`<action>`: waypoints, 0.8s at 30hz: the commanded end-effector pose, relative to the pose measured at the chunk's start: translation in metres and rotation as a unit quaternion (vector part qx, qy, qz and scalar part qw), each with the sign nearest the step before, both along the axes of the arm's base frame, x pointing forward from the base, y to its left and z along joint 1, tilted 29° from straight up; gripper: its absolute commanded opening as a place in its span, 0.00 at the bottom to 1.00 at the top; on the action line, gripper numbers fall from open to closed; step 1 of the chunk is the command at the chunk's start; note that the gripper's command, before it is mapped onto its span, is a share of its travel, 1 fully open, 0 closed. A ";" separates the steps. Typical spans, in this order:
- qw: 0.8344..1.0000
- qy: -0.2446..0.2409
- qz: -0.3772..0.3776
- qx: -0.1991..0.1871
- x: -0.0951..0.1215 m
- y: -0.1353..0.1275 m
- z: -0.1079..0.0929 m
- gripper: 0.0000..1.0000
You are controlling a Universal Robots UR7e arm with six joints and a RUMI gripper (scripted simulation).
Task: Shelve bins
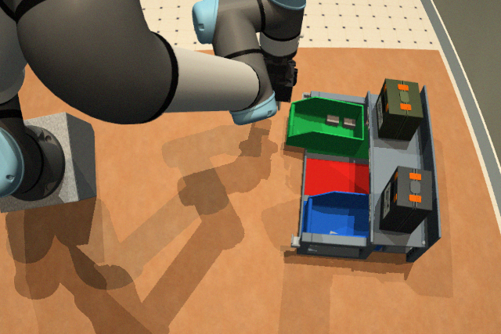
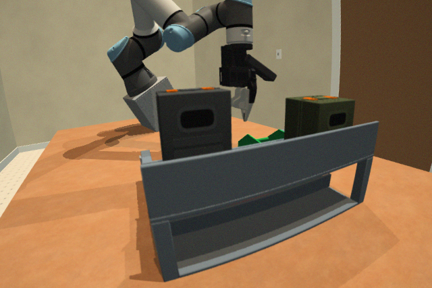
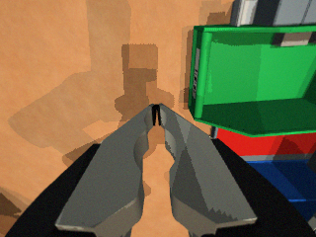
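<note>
A green bin (image 1: 326,126) with two small grey parts (image 1: 340,120) sits partly in the shelf's (image 1: 364,172) far end spot, its front sticking out over the front lip. It also shows in the wrist view (image 3: 254,74). A blue bin (image 1: 337,213) sits in the near end spot. The red mark (image 1: 336,177) between them is bare. My gripper (image 3: 156,106) is shut and empty, hanging above the table just in front of the green bin's open front; it also shows in the exterior view (image 2: 245,114).
Two dark cases with orange latches stand on the shelf's top board, one olive (image 1: 399,108) and one grey (image 1: 408,197). The robot base block (image 1: 52,160) stands at the left of the table. The upper board hangs low over the bin spots.
</note>
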State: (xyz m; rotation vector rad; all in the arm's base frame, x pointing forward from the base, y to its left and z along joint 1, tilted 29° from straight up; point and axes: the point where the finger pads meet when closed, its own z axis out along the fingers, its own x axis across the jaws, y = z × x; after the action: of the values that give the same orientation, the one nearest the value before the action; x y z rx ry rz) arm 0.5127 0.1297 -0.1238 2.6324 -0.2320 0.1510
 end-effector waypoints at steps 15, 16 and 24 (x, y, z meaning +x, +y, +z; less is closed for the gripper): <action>1.000 -0.002 0.001 0.000 0.005 -0.029 -0.053 0.00; 1.000 -0.002 0.001 0.000 0.006 -0.030 -0.055 0.00; 1.000 -0.002 0.001 0.000 0.007 -0.036 -0.066 0.00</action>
State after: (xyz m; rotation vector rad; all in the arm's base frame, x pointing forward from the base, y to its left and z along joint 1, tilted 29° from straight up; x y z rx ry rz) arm 0.5173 0.0987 -0.1813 2.6330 -0.2324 0.1520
